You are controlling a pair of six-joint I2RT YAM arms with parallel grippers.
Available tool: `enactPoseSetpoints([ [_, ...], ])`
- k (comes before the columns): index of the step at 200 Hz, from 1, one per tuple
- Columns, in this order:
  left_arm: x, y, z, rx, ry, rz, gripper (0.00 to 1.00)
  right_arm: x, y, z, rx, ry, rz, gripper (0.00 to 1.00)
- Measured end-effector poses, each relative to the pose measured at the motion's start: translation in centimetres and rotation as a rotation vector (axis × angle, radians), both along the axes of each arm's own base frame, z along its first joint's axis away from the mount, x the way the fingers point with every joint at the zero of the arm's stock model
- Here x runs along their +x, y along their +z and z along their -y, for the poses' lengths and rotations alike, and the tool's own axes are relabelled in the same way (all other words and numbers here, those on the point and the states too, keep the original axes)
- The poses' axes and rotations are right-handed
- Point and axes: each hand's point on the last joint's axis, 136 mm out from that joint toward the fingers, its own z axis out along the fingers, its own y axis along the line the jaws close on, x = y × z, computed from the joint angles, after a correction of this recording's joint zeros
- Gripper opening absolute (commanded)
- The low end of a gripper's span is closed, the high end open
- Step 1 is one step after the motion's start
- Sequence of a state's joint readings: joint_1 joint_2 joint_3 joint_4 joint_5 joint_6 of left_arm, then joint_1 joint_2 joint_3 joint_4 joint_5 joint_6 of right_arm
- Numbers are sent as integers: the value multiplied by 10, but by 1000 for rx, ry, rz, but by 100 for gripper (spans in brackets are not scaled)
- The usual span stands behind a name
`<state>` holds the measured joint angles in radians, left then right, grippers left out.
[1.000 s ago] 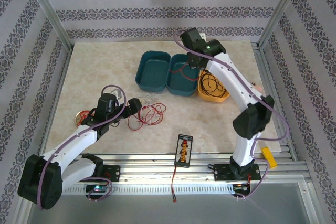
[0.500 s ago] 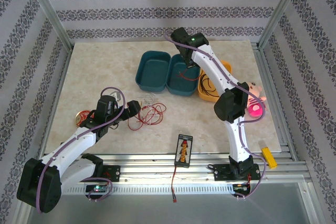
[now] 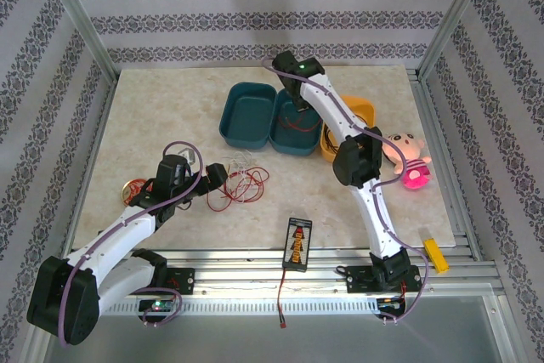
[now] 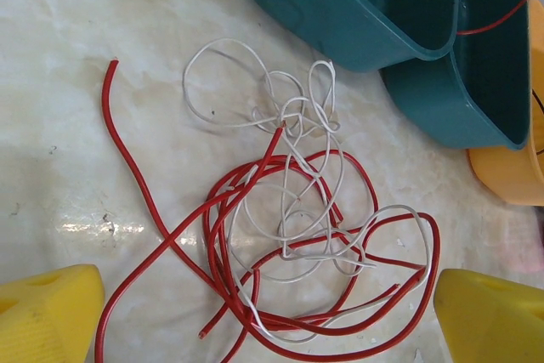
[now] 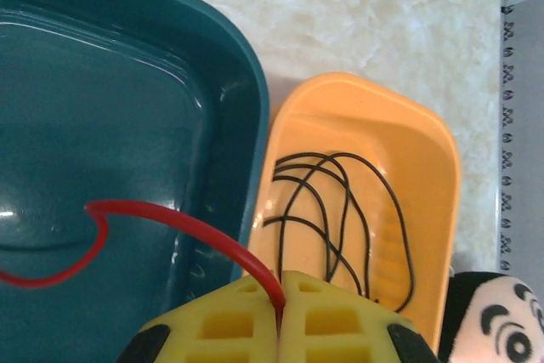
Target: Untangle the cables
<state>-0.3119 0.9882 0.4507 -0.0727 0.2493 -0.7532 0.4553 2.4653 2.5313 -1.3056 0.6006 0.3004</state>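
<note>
Currently the right fingers [image 5: 229,320] clamp a red cable [image 5: 195,231], the teal bin [image 5: 127,108] beneath them; releasing it likely comes next. Meanwhile the left fingers [image 4: 47,312] stand apart, the red-and-white tangle [image 4: 280,252] between them.

Left arm [image 3: 119,231]: extends forward from its base at a low angle, forearm slanting toward the right. Left claw [image 3: 217,174]: jaws spread fully, the yellow fingertips [image 4: 47,316] standing far apart in the two lower corners of the wrist view, gripping nothing.

Right arm [image 3: 374,201]: rises from its base, bends at the elbow and reaches far forward and left, wrist turned downward. Right claw [image 5: 280,316]: jaws pressed together (pads meeting along a single seam), pinching a red cable [image 5: 170,218] at that seam.
</note>
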Motion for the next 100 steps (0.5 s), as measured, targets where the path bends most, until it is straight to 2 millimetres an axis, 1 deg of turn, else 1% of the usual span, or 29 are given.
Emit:
enactPoseSetpoints([
  [20, 0, 0, 0, 1, -1, 0, 99, 9, -10, -3, 10, -6, 17, 0],
  [50, 0, 0, 0, 2, -1, -2, 99, 22, -11, -11, 46, -6, 75, 0],
  [63, 0, -1, 0, 3, -1, -2, 99, 28, -15, -14, 59, -6, 98, 0],
  [76, 0, -1, -1, 7, 0, 0, 99, 32, -25, -17, 68, -1, 101, 0],
  [100, 0, 0, -2, 13, 3, 3, 99, 32, -43, -20, 69, 19, 76, 0],
])
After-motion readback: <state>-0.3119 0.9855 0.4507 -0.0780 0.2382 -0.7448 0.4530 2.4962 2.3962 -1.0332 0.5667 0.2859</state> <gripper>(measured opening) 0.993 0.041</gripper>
